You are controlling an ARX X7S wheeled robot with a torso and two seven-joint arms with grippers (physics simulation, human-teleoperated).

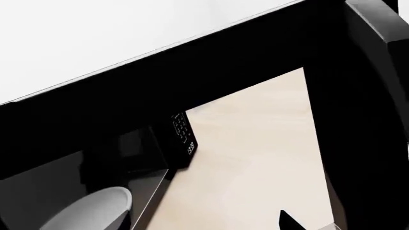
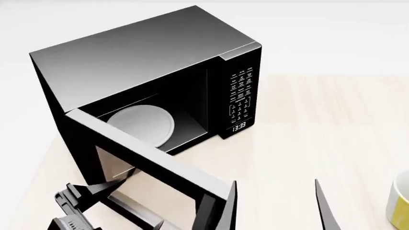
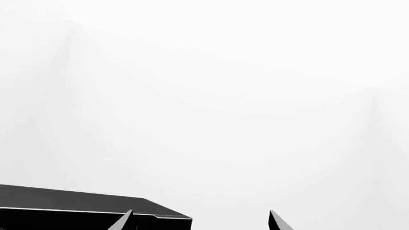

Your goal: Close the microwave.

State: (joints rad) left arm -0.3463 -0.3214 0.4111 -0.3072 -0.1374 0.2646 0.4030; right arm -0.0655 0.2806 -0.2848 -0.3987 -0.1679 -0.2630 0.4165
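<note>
- the microwave is seen standing on the pale wooden table, toward the far left of the head view, with its front turned toward the robot and angled slightly to the right.
- its long axis is judged to run left to right, parallel to the front face; the keypad panel sits at the right end, with a clock display at its foot.
- the door is hinged at the left and is swung wide open toward the robot; its free edge is nearest the camera. the white turntable plate is exposed in the cavity.
- handling judgement: the body is taken as heavy and rigid, unlikely to slide under a light push; the door is stiff, light, free on its hinge. no grasp is needed; a push on the outer face near the free edge is advised.
- the left gripper is seen low, just beside the door's outer face; how far it is open cannot be told, and nothing is seen held.
- the right gripper is seen with 2 fingers spread apart and nothing between them.
- a yellow and white mug is noted at the right edge, well apart from the door's path.
</note>
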